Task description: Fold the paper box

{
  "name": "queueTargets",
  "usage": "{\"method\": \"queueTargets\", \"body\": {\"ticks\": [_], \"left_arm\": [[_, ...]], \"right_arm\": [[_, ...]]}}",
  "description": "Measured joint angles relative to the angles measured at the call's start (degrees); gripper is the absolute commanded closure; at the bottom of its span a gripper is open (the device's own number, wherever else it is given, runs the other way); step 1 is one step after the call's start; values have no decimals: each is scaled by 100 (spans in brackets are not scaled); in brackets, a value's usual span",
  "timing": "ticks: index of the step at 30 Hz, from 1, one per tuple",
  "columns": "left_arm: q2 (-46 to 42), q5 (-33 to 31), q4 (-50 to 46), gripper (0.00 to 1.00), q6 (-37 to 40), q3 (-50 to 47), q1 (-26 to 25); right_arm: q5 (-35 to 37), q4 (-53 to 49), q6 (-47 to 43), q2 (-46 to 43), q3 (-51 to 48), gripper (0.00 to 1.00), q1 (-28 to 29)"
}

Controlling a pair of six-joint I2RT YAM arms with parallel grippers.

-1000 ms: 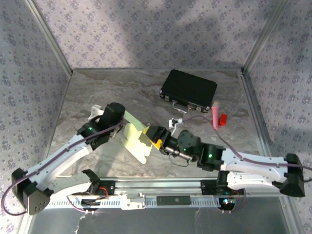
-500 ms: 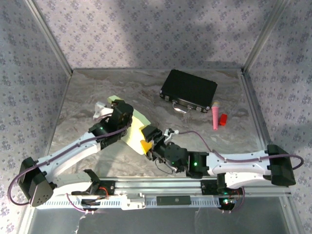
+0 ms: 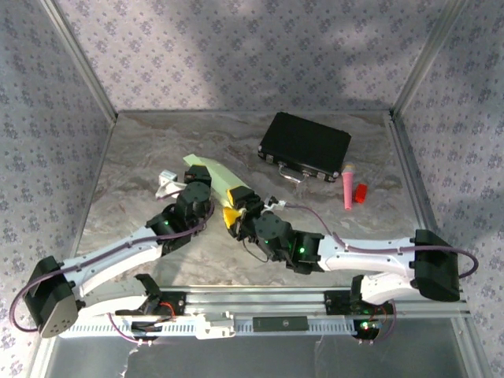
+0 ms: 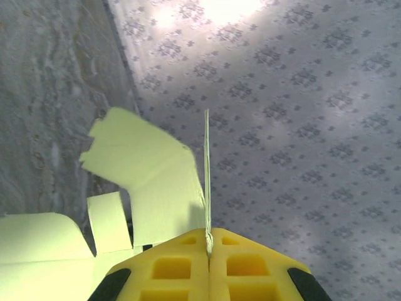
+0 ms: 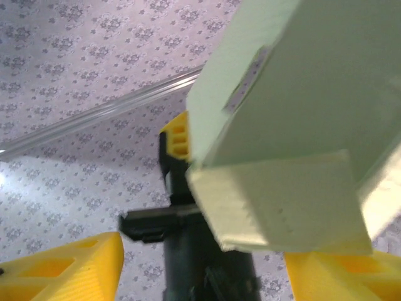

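Note:
The paper box (image 3: 214,174) is a pale green die-cut sheet with flaps, held up off the table at mid-left. My left gripper (image 3: 205,190) is shut on it. In the left wrist view the yellow jaws (image 4: 208,248) pinch one thin panel edge-on, with the paper box's other flaps (image 4: 147,179) spreading to the left. My right gripper (image 3: 235,208) stands just right of the sheet, open. In the right wrist view a folded corner of the paper box (image 5: 282,200) hangs between its spread yellow fingertips (image 5: 69,269), above the gap (image 5: 200,276). The left gripper's black body (image 5: 182,207) shows behind.
A black case (image 3: 305,146) lies at the back right. A pink stick (image 3: 347,187) and a small red piece (image 3: 361,193) lie right of it. A white object (image 3: 167,183) sits left of the sheet. Patterned walls close the table in.
Both arms have swung toward the table's middle-left, carrying the sheet farther back and more upright. The right jaws have narrowed around the sheet's corner. The left grip is unchanged.

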Motion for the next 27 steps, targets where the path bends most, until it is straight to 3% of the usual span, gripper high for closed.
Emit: {"method": "queueTargets", "body": {"ticks": [3,6,11,14,19,27], "left_arm": [[-87,-15,81,100,42,0,-79],[-101,-103,83,100,44,-22,-125],[-87,-243,52,100,101,-22,-166],[-55,-334,-4,100,120,-20,-162],[20,-345,-210,100,-50,66,-26],[260,-470,-868,100,-1016,675,39]], "right_arm": [[-11,-15,37,0,9,43,-9],[-2,-105,39,0,24,44,-7],[83,-210,-42,-98,28,23,120],[186,-330,-103,-323,11,3,273],[245,-22,-533,-811,-595,2,417],[57,608,-807,-802,-1340,2,275]]}}
